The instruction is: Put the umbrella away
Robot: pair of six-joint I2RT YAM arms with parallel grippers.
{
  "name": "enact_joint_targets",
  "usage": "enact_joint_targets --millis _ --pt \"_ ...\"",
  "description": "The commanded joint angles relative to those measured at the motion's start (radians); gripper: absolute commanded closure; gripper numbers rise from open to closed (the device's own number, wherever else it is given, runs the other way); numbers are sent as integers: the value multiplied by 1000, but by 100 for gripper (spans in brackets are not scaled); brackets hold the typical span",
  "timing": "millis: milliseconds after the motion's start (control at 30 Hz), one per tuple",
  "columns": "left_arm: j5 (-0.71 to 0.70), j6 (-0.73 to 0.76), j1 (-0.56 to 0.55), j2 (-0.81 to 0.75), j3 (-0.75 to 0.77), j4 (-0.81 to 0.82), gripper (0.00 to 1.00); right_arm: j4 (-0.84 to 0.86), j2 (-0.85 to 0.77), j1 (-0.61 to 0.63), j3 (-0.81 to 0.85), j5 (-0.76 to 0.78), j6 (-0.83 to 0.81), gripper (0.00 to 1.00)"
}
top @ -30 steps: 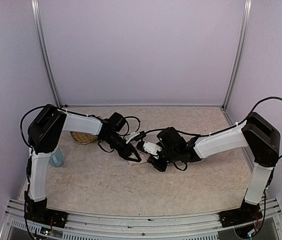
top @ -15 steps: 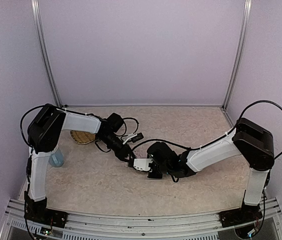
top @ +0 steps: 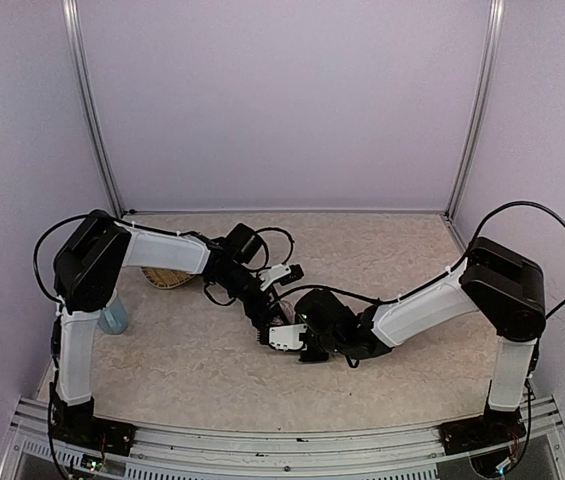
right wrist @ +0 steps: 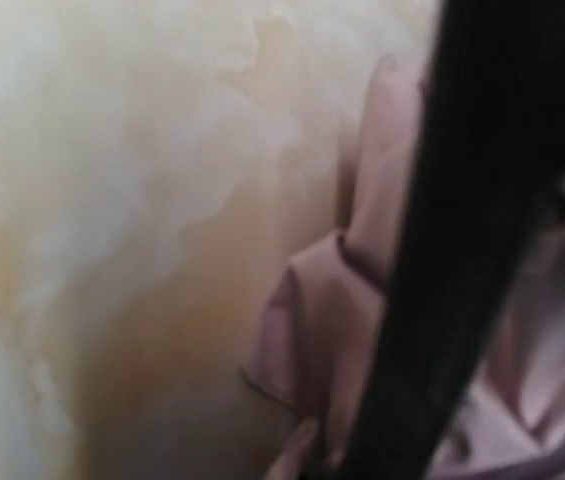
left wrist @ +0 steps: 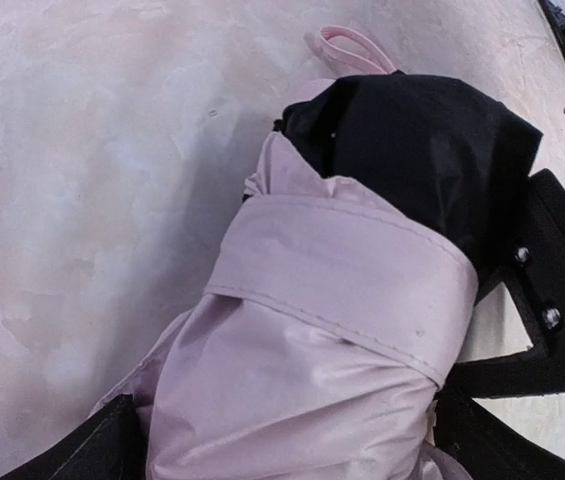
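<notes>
The left pincer [left wrist: 287,440] has just sprung wide. Its fingers [left wrist: 97,455] now stand at the lower corners of its wrist view, and the umbrella [left wrist: 332,300] lies between them on the worktop [left wrist: 82,150], flanked rather than squeezed as far as we can judge. The bundle is rolled, with a pale pink band [left wrist: 352,265] across it, black lining [left wrist: 412,150] bulging beyond that, and a small pink loop [left wrist: 352,42] at the far end. We read this release as the end of a tidying hold, so the umbrella now needs a fresh grasp before it can be carried off. Meanwhile the right arm has swung in toward the left and nearer the bases. Its right pincer [top: 274,338] is closed hard against the bundle's side. We cannot tell whether it pinches a fold of fabric, because its own view is a blur of pink cloth behind a dark bar. From above, the two wrists cover the umbrella almost entirely, and neither the shaft nor the band's fastening shows in any view. Farther back, the woven tray [top: 162,277] is half hidden under the left forearm, and a pale blue object [top: 112,318] stands behind that arm's upright link, too cut off for us to name.
</notes>
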Motion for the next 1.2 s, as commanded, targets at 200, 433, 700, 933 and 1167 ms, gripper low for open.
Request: enact_joint_targets --millis 200,433,700,933,1167 --pt "-144 6 -37 84 30 3 39 -166 44 -4 -38 -40 25 93" --pt "-67 -46 35 145 37 -6 49 -263 -23 53 -22 -57 110 70" --pt "-55 46 34 197 75 -90 50 -384 -313 5 1 -332 188 41" --pt "-35 67 33 196 59 -91 50 -265 -333 -211 -30 -382 129 31" --pt "-39 72 33 195 58 -98 49 -250 -182 -231 66 -386 3 29"
